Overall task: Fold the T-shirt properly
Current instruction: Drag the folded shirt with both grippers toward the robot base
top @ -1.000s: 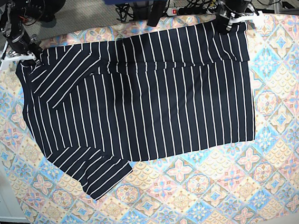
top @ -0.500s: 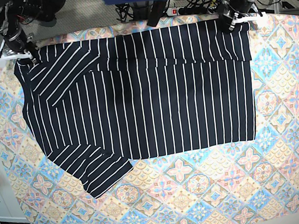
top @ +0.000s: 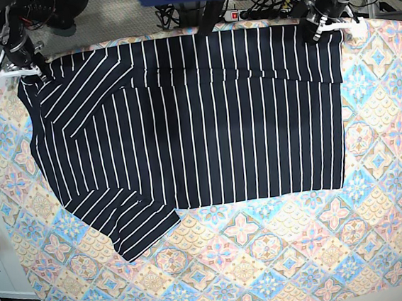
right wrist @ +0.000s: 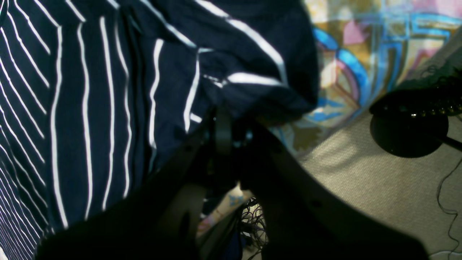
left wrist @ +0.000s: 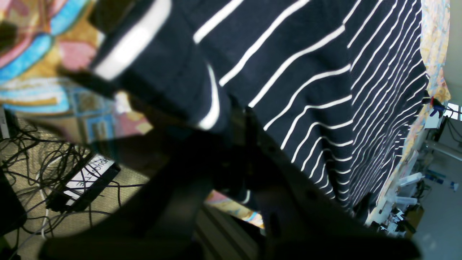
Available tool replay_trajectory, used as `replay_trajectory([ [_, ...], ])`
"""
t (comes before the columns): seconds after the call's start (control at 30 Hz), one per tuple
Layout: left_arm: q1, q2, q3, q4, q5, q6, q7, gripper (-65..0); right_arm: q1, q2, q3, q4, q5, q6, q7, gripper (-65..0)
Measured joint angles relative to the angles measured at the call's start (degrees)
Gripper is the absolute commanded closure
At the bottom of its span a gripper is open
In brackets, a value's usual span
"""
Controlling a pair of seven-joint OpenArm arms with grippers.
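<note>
A dark navy, white-pinstriped soft fabric T-shirt (top: pixel 191 123) is lying spread across the pastel diamond-patterned tablecloth (top: pixel 282 256) while the left gripper (top: pixel 323 30) and right gripper (top: pixel 19 70), jaws clamped tight, are each pinching a far-edge corner.

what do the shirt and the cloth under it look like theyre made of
T-shirt: looks like soft knit fabric, likely cotton jersey, matte navy with thin white stripes; it drapes and bunches where the left gripper and right gripper pinch it. Tablecloth: thin printed cloth, pastel diamond pattern, lying flat; fibre unclear.
</note>
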Motion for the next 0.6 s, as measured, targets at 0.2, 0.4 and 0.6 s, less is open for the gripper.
replay_trajectory([
  [0.2, 0.0, 0.0, -0.4, 0.0, -0.5, -0.4, 4.5, -11.9, 0.0, 0.0, 0.1, 0.0, 0.0, 0.0, 0.0, -9.5],
  [0.4, 0.7, 0.0, -0.4, 0.4, -1.4, -1.0, 4.9, -24.9, -0.2, 0.0, 0.1, 0.0, 0.0, 0.0, 0.2, -13.9],
  [0.6, 1.9, -0.2, -0.4, 0.4, -1.9, -1.7, 5.2, -26.1, -0.5, -0.3, 1.3, 0.0, 0.0, 0.2, 0.1, -17.3],
])
